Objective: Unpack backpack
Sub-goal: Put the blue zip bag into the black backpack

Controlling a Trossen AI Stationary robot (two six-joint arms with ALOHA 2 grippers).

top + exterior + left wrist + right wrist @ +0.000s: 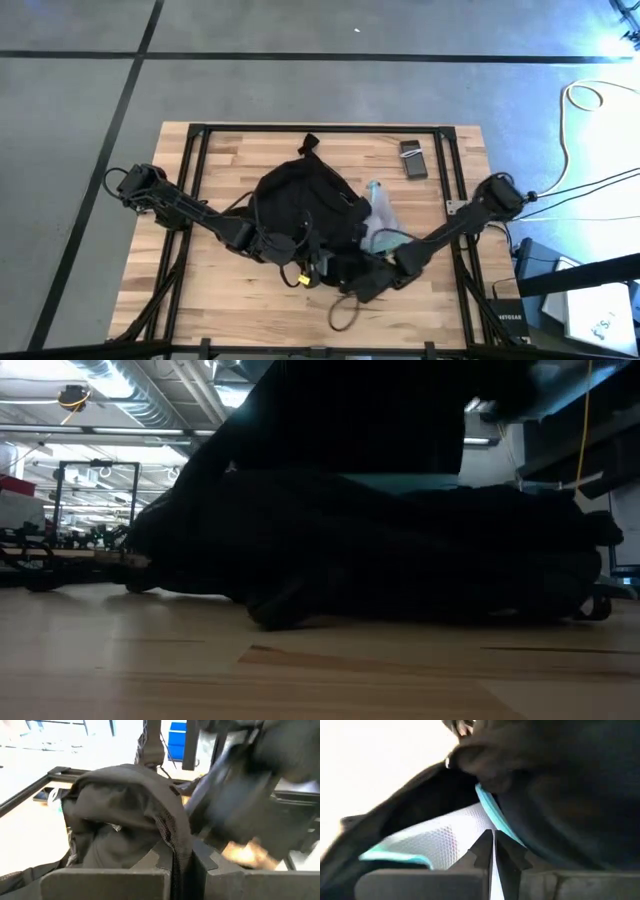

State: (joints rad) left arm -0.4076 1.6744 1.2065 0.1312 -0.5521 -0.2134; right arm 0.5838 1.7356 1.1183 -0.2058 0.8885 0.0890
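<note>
High view: the large black soft fabric backpack [300,205] lies mid-bench on the pale wooden bench [200,290]. The left gripper [175,865] pinches a fold of its fabric. The right gripper [492,852], fingers pressed together, is beside the translucent white teal-edged pouch [440,840] at the backpack's right side.

Even overhead light on table [230,300]; low view dim w/ backlit backpack [380,550]; wrist views blurred, blown-out bg.
</note>
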